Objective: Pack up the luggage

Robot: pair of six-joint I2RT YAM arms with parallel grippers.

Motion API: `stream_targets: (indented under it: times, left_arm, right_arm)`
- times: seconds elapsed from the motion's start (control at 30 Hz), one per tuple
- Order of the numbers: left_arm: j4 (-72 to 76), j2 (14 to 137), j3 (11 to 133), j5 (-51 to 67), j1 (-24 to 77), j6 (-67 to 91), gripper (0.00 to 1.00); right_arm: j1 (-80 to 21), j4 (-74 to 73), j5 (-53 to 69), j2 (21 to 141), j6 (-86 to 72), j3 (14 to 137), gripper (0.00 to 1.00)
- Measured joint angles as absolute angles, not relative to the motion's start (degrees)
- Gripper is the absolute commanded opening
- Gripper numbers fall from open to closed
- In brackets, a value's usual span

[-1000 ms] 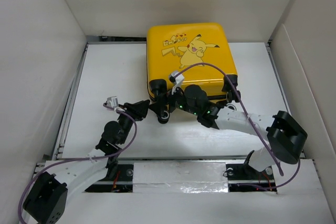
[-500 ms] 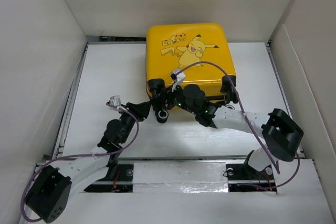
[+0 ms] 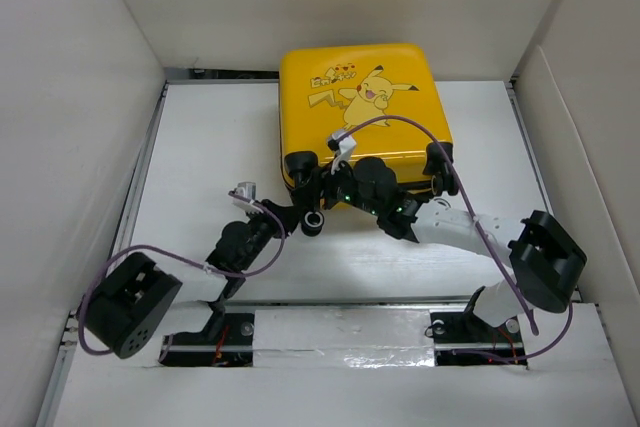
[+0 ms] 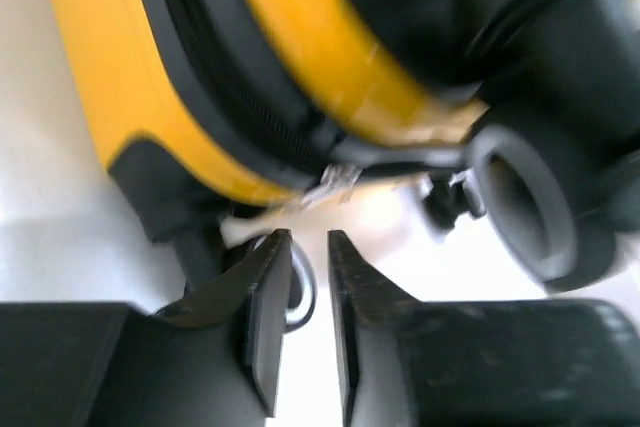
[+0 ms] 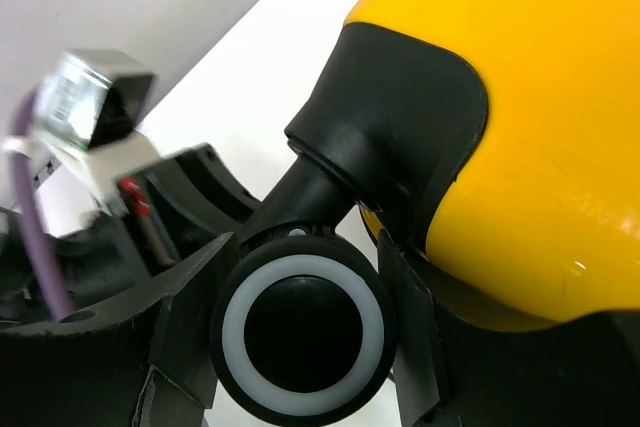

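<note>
The yellow luggage [image 3: 360,107] lies flat and closed at the back middle of the table, Pikachu face up. My right gripper [image 3: 317,205] is at its front-left corner, shut on the black wheel with a white ring [image 5: 303,332]; its fingers [image 5: 190,297] press both sides of the wheel, with the yellow shell [image 5: 540,97] above. My left gripper [image 3: 293,215] sits just left of that wheel. In the left wrist view its jaws [image 4: 305,237] stand a narrow gap apart with nothing between them, just below the silver zipper pull [image 4: 335,179] on the black zip line.
White walls enclose the table on the left, back and right. Purple cables [image 3: 400,132] loop over both arms. The left arm's wrist camera [image 5: 95,107] shows close beside the right gripper. A second wheel [image 3: 440,157] sticks out at the suitcase's front right.
The left arm has swung its elbow in and its gripper has moved right, closer to the suitcase's front-left wheel. The right gripper has stayed at that wheel.
</note>
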State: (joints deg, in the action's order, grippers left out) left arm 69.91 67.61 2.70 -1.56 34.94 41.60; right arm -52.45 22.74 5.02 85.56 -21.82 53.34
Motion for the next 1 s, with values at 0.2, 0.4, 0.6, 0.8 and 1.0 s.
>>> stream_targets:
  times: [0.2, 0.4, 0.6, 0.8, 1.0]
  left_arm:
    - [72.12, 77.14, 2.9, -0.23, 35.81, 41.39, 0.32]
    - [72.51, 78.83, 3.49, -2.9, 37.32, 40.71, 0.4]
    - [73.47, 78.76, 7.35, -11.2, 43.09, 37.04, 0.41]
    - [72.95, 78.63, 8.47, -17.26, 43.68, 34.06, 0.36]
    - [72.38, 79.83, 9.5, -21.65, 45.1, 31.22, 0.34]
  right_arm:
    - [-52.45, 20.14, 5.26, 85.62, -20.95, 54.74, 0.07]
    - [-52.49, 19.73, 5.45, 85.86, -20.69, 55.09, 0.06]
    - [-52.58, 19.51, 5.69, 86.24, -20.58, 55.59, 0.06]
    - [-52.58, 19.27, 5.82, 86.32, -20.49, 55.86, 0.05]
    - [-52.58, 19.35, 5.82, 86.41, -20.38, 55.88, 0.04]
